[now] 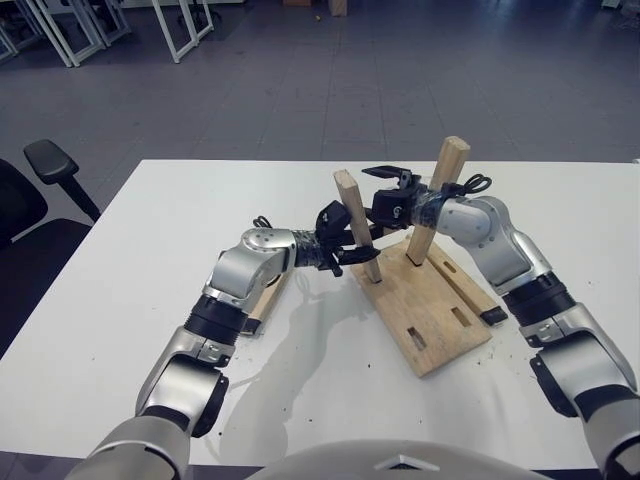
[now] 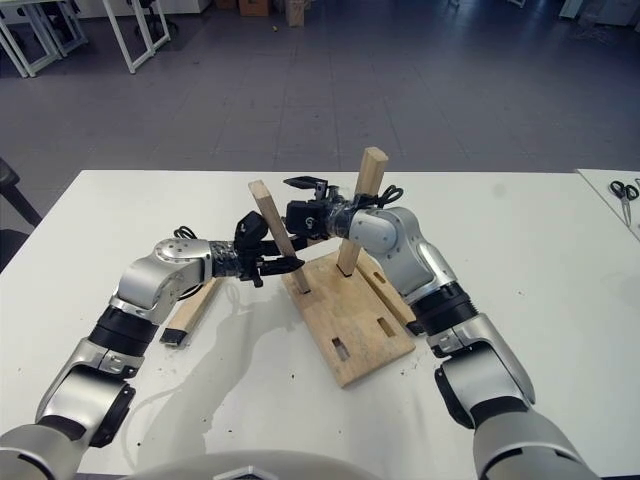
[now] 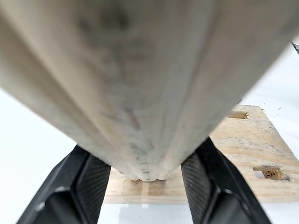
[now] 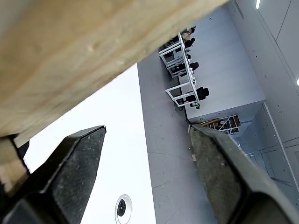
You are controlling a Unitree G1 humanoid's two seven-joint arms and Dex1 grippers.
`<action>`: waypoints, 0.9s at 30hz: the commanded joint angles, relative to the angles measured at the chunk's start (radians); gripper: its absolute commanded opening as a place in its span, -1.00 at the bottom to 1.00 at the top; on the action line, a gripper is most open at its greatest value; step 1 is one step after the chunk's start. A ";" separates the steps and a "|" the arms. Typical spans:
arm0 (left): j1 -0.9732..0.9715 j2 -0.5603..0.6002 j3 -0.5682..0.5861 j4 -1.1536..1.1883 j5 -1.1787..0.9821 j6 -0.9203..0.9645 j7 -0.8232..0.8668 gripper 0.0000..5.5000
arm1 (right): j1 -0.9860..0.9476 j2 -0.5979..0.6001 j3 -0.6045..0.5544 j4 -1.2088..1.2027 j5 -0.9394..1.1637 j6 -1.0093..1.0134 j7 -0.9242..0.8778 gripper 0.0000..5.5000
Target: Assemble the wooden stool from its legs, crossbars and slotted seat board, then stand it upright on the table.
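The slotted seat board (image 1: 432, 318) lies flat on the white table. Two wooden legs rise from its far end, both tilted. My left gripper (image 1: 345, 238) is shut on the nearer leg (image 1: 352, 205); in the left wrist view that leg (image 3: 140, 84) sits between the fingers (image 3: 79, 186) above the board (image 3: 243, 154). My right gripper (image 1: 377, 203) is open between the two legs, its fingers (image 4: 70, 177) wide apart with nothing between them. The taller leg (image 1: 445, 175) stands right beside the right wrist.
One loose leg lies on the table under my left forearm. Another loose leg lies along the board's right edge. Scissors (image 2: 622, 190) rest at the far right of the table. A black chair (image 1: 40, 170) stands off the table's left side.
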 commanded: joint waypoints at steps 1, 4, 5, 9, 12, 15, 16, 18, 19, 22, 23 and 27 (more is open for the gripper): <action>0.046 0.059 -0.144 0.050 0.182 0.099 0.064 -0.26 | 0.166 0.034 -0.001 -0.036 0.057 0.078 0.029 0.20; 0.054 0.054 -0.151 0.091 0.170 0.106 0.073 -0.26 | 0.079 0.045 -0.130 -0.189 0.078 0.112 -0.082 0.20; 0.057 0.048 -0.139 0.097 0.150 0.119 0.073 -0.26 | 0.048 0.039 -0.151 -0.220 0.069 0.122 -0.096 0.20; 0.032 0.041 -0.119 0.095 0.085 0.193 0.034 -0.26 | 0.033 0.016 -0.145 -0.250 0.005 0.161 -0.098 0.20; 0.000 0.037 -0.112 0.097 0.058 0.222 0.016 -0.26 | 0.105 -0.012 -0.097 -0.240 -0.030 0.201 -0.038 0.20; -0.005 0.034 -0.101 0.096 0.027 0.255 0.004 -0.26 | 0.201 -0.050 -0.043 -0.222 -0.044 0.232 0.046 0.20; -0.007 0.037 -0.107 0.099 0.023 0.267 -0.005 -0.26 | 0.219 -0.057 -0.034 -0.214 -0.046 0.233 0.056 0.20; -0.004 0.039 -0.114 0.113 0.023 0.276 -0.010 -0.26 | 0.223 -0.055 -0.040 -0.208 -0.042 0.235 0.046 0.20; 0.000 0.038 -0.116 0.119 0.022 0.277 -0.009 -0.26 | 0.216 -0.051 -0.048 -0.208 -0.036 0.237 0.039 0.20; 0.016 0.031 -0.102 0.129 0.015 0.258 -0.001 -0.26 | 0.179 -0.007 -0.113 -0.226 0.008 0.229 -0.032 0.20; 0.018 0.028 -0.092 0.127 0.012 0.248 0.004 -0.26 | 0.163 0.012 -0.143 -0.235 0.026 0.219 -0.067 0.20; 0.006 0.020 -0.049 0.097 0.006 0.190 0.029 -0.26 | 0.112 0.054 -0.241 -0.272 0.072 0.177 -0.180 0.20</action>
